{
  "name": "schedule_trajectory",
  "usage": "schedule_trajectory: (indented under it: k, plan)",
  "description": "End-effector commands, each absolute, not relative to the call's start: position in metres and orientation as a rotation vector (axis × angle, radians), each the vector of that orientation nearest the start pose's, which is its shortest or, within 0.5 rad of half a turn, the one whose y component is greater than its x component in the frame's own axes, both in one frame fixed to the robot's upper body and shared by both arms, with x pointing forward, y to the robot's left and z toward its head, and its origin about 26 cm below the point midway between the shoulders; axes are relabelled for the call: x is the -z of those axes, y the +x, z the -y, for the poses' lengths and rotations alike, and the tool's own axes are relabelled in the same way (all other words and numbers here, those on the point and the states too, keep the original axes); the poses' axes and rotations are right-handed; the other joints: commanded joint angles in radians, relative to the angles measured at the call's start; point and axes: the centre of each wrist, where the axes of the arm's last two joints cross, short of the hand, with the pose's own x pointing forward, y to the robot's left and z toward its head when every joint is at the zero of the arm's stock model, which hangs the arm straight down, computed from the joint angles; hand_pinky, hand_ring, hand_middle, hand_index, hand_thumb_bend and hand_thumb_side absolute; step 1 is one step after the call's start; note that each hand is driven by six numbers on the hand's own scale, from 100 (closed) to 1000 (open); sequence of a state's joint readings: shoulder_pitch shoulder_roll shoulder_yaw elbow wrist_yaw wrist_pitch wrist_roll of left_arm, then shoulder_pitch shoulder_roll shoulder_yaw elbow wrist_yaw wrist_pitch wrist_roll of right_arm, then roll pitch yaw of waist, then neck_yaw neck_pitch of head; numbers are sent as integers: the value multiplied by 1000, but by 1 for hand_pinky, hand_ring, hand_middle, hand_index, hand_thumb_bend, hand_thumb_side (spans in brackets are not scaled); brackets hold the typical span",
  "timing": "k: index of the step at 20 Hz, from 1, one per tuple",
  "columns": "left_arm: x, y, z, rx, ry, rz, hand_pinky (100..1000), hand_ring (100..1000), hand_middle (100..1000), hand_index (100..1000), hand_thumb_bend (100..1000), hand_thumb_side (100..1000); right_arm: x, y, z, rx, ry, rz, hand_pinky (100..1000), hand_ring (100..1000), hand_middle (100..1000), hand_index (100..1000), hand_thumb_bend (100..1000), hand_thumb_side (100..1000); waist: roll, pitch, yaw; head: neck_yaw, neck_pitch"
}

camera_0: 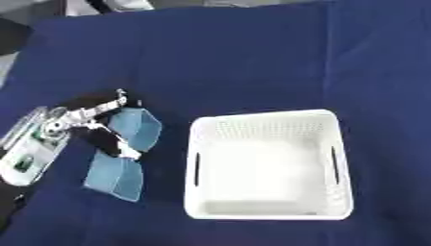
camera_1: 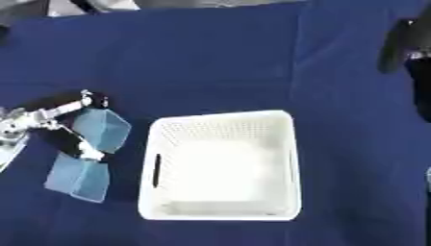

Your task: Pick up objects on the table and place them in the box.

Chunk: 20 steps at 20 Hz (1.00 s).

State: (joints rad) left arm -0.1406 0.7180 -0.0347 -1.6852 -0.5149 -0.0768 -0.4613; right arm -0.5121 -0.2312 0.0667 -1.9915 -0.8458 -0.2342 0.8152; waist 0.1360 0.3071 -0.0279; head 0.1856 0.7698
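A light blue soft pouch [camera_0: 126, 158] lies on the dark blue cloth just left of the white box [camera_0: 268, 207]. My left hand [camera_0: 99, 126] comes in from the left edge. Its thumb and fingers are curled round the pouch's middle, so the upper part bulges beyond the hand and the lower part spreads out toward me. The box is a white perforated basket with side handle slots, and nothing shows inside it. A dark shape of my right hand [camera_1: 397, 47] hangs at the upper right edge of the right eye view, far from the pouch.
The dark blue cloth [camera_0: 244, 57] covers the whole table, with a fold line running down its right part. Pale floor and grey items show past the far edge at the top left.
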Motion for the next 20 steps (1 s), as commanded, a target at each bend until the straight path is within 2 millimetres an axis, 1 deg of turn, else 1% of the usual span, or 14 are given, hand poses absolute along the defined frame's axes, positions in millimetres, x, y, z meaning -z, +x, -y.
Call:
schedule_trajectory:
  k: [1, 2, 4, 6, 12, 14, 18, 20]
  plan:
    - [-138, 305, -380, 1344, 754, 1299, 100, 113, 431, 546, 272, 136, -255, 311, 207, 1045, -1489, -2709, 573, 670, 772, 766, 100, 718, -10, -10, 4, 11, 0]
    - [-138, 304, -380, 1337, 778, 1296, 100, 100, 404, 442, 221, 100, -255, 311, 207, 1045, -1489, -2708, 573, 670, 771, 765, 100, 717, -11, -10, 4, 11, 0]
    - [-136, 304, -379, 1339, 804, 1288, 100, 100, 397, 398, 214, 100, -255, 311, 207, 1044, -1490, -2706, 572, 669, 770, 765, 100, 717, -12, -10, 4, 11, 0]
    - [-135, 304, -378, 1339, 814, 1291, 100, 104, 392, 389, 205, 100, -255, 311, 206, 1042, -1492, -2706, 572, 668, 770, 764, 100, 716, -13, -11, 5, 10, 0]
    - [-139, 305, -380, 1310, 856, 1315, 100, 122, 378, 367, 227, 100, -254, 311, 206, 1038, -1499, -2708, 571, 668, 769, 763, 100, 717, -14, -16, 6, 9, 0]
    - [-144, 305, -382, 1294, 896, 1325, 100, 125, 376, 367, 229, 100, -254, 311, 206, 1037, -1502, -2711, 571, 668, 768, 763, 100, 717, -14, -18, 7, 8, 0]
    - [-164, 307, -390, 1231, 1035, 1361, 100, 128, 365, 368, 235, 100, -252, 311, 206, 1032, -1511, -2721, 570, 667, 768, 763, 100, 718, -9, -26, 12, 6, 0]
    - [-171, 307, -393, 1205, 1090, 1376, 100, 129, 364, 366, 237, 100, -252, 311, 207, 1032, -1516, -2725, 570, 667, 768, 763, 100, 719, -7, -28, 13, 4, 0]
